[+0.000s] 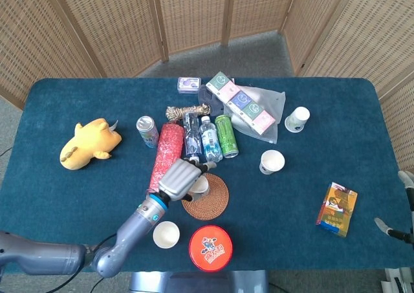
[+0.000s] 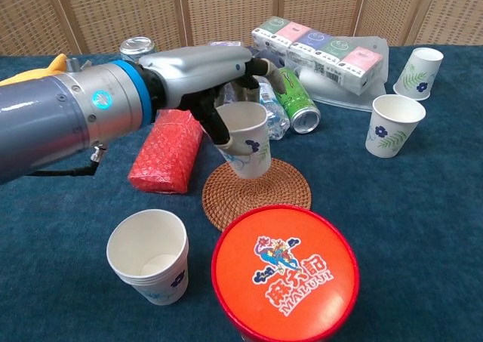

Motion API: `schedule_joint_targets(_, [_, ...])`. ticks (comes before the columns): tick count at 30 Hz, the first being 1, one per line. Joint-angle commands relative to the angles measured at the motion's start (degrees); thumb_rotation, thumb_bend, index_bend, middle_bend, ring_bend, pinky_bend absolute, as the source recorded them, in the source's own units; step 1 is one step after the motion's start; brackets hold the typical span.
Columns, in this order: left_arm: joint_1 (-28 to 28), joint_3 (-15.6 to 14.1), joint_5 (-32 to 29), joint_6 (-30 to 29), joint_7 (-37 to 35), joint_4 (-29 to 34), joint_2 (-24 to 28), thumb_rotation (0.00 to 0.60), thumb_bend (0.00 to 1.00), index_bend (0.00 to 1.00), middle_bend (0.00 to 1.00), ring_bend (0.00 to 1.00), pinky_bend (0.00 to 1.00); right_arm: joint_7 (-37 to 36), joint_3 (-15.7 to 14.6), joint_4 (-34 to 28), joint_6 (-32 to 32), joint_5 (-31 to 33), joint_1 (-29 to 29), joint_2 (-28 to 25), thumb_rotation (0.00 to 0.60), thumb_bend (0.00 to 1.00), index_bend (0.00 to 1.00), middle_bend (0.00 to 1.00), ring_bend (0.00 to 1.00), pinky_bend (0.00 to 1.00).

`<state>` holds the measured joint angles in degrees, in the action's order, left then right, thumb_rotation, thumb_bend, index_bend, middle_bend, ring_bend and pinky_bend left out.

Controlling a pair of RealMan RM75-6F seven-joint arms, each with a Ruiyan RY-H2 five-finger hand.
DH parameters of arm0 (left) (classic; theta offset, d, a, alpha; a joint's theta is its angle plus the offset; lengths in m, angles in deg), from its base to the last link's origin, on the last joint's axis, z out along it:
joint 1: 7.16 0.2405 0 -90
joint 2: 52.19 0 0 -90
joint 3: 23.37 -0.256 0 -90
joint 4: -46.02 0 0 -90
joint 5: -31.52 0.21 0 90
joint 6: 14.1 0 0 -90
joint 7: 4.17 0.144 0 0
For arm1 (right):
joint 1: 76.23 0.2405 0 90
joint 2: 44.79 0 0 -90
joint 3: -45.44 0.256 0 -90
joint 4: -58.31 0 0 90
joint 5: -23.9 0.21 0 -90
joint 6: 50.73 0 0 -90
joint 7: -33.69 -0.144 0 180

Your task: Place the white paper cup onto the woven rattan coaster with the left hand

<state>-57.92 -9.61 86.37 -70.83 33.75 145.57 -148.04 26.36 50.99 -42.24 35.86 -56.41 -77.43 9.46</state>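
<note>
My left hand (image 2: 200, 81) (image 1: 180, 176) grips a white paper cup (image 2: 245, 139) (image 1: 200, 185) with a blue flower print. The cup is upright and hangs over the woven rattan coaster (image 2: 260, 195) (image 1: 215, 201), its base at or just above the weave; I cannot tell if it touches. The fingers wrap the cup's left side and rim. At the right edge of the head view only a bit of my right hand (image 1: 402, 222) shows, low beside the table, too little to tell how its fingers stand.
A red bubble-wrap roll (image 2: 170, 149) lies left of the coaster. Bottles (image 2: 266, 112) and a green can (image 2: 296, 100) lie behind it. A round orange-lidded tin (image 2: 285, 272) and stacked cups (image 2: 149, 254) stand in front. More cups (image 2: 393, 124) stand right; a yellow plush (image 1: 88, 142) lies left.
</note>
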Motion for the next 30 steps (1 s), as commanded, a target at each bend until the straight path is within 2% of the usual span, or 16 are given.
schedule_joint_targets(1, [-1.63, -0.32, -1.61, 0.24, 1.46, -1.42, -2.05, 0.6, 0.28, 0.2, 0.47, 0.36, 0.47, -0.21, -0.03, 0.06, -0.05, -0.05, -0.01, -0.06, 0.6, 0.18, 0.0, 0.0, 0.0, 0.3])
schedule_joint_targets(8, [-3.67, -1.11, -3.51, -0.88, 3.55, -3.23, -5.2, 0.6, 0.28, 0.2, 0.47, 0.36, 0.46, -0.97, -0.06, 0.1, -0.04, -0.25, -0.06, -0.3, 0.6, 0.18, 0.0, 0.0, 0.0, 0.3])
schedule_joint_targets(20, [-5.06, -1.94, -6.3, -2.31, 5.08, -4.62, -7.23, 0.6, 0.28, 0.21, 0.46, 0.35, 0.45, -1.07, -0.04, -0.05, 0.13, -0.43, -0.06, -0.36, 0.6, 0.18, 0.0, 0.0, 0.0, 0.3])
schedule_joint_targets(23, [-5.41, -2.34, -7.52, -2.15, 5.64, -4.82, -7.51, 0.6, 0.28, 0.2, 0.41, 0.33, 0.43, -1.05, -0.04, 0.01, 0.29, -0.39, -0.15, -0.34, 0.6, 0.18, 0.0, 0.0, 0.0, 0.3])
schedule_joint_targets(27, [-5.79, -2.5, -8.0, -3.03, 6.47, -4.8, -7.84, 0.6, 0.28, 0.19, 0.39, 0.31, 0.42, -1.4, 0.07, 0.01, 0.39, -0.23, -0.22, -0.46, 0.6, 0.18, 0.0, 0.0, 0.0, 0.3])
schedule_joint_targets(29, [-5.96, -2.69, -8.66, -3.36, 7.22, -4.48, -7.7, 0.6, 0.28, 0.19, 0.33, 0.27, 0.4, -1.5, 0.13, 0.06, 0.5, -0.19, -0.26, -0.48, 0.6, 0.18, 0.0, 0.0, 0.0, 0.3])
schedule_joint_targets(30, [-6.07, -2.71, -9.19, -3.34, 7.51, -4.19, -7.58, 0.6, 0.28, 0.17, 0.25, 0.22, 0.39, -1.53, 0.13, 0.08, 0.51, -0.21, -0.26, -0.48, 0.6, 0.18, 0.0, 0.0, 0.0, 0.3])
